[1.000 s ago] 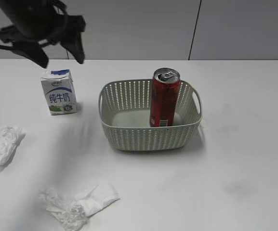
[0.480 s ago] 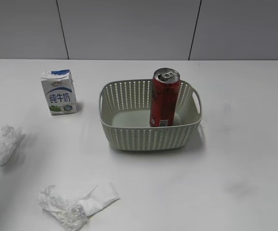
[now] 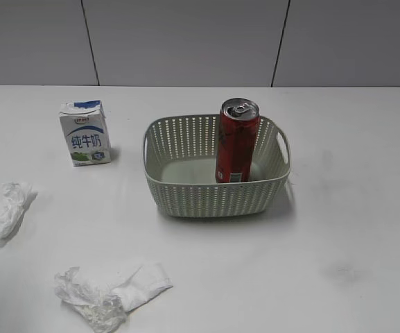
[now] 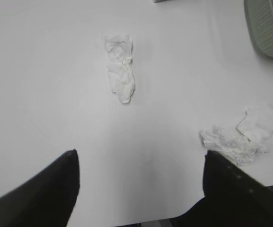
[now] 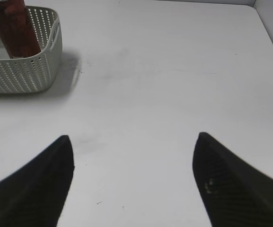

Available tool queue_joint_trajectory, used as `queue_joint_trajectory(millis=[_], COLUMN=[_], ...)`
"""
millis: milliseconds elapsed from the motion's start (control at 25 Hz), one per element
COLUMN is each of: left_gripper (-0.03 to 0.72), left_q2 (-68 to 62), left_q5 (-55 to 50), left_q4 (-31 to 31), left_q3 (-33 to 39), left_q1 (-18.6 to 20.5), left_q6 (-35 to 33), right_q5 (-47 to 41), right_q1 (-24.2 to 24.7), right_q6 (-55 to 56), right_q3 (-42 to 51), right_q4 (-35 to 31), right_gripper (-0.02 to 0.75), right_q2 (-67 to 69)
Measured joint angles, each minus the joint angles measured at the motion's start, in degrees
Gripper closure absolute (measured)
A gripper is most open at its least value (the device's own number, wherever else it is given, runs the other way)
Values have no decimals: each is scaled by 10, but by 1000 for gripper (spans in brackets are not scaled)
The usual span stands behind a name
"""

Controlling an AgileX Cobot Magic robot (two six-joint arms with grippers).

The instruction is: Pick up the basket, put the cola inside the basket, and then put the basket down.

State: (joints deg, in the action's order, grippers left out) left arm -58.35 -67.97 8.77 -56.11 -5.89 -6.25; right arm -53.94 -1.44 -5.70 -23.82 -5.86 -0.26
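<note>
The pale sage-green basket point(image 3: 186, 198) rests on the white table near the middle. The red cola can point(image 3: 237, 142) stands upright inside it, at its right side. In the right wrist view the basket point(image 5: 27, 71) with the can point(image 5: 15, 28) is at the top left. A corner of the basket point(image 4: 268, 28) shows at the top right of the left wrist view. My left gripper point(image 4: 140, 158) is open and empty above the table's near left. My right gripper point(image 5: 134, 144) is open and empty over bare table to the right of the basket. Neither gripper shows in the exterior view.
A white-and-blue milk carton point(image 3: 84, 132) stands left of the basket. A crumpled tissue point(image 3: 7, 210) lies at the left, also in the left wrist view point(image 4: 120, 66). Another crumpled tissue point(image 3: 109, 291) lies at the front left, also in the left wrist view point(image 4: 240, 135).
The left arm, seen at the top left one second ago, has withdrawn out of the exterior view. The basket and the can have not moved.
</note>
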Motion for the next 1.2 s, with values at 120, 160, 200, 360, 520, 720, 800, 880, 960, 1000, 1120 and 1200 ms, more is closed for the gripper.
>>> queue_joint_trajectory(millis=[120, 160, 200, 360, 520, 720, 800, 880, 960, 1000, 1120, 1200], left_gripper=[76, 76, 77, 80, 82, 89, 93, 97, 99, 99, 99, 99], left_q2=[81, 103, 130, 229, 323, 425, 460, 489, 520, 533, 568, 570], left_q5=[7, 9, 10, 12, 26, 42, 48, 52, 54, 54, 54, 54], left_q4=[-1, -1, -1, -2, -10, -20, -21, -22, -25, -27, -30, -31], left_q3=[58, 76, 90, 149, 209, 269, 275, 275, 275, 275, 276, 276], left_q1=[0, 0, 0, 0, 0, 0, 0, 0, 0, 0, 0, 0], left_q6=[0, 0, 0, 0, 14, 41, 43, 45, 45, 45, 45, 45], right_q5=[0, 0, 0, 0, 0, 0, 0, 0, 0, 0, 0, 0], right_q1=[0, 0, 0, 0, 0, 0, 0, 0, 0, 0, 0, 0], right_q6=[0, 0, 0, 0, 0, 0, 0, 0, 1, 1, 1, 1], right_q3=[0, 0, 0, 0, 0, 0, 0, 0, 0, 0, 0, 0], right_q4=[0, 0, 0, 0, 0, 0, 0, 0, 0, 0, 0, 0], right_gripper=[144, 144, 144, 144, 144, 144, 144, 144, 144, 144, 144, 144], right_q2=[0, 0, 0, 0, 0, 0, 0, 0, 0, 0, 0, 0])
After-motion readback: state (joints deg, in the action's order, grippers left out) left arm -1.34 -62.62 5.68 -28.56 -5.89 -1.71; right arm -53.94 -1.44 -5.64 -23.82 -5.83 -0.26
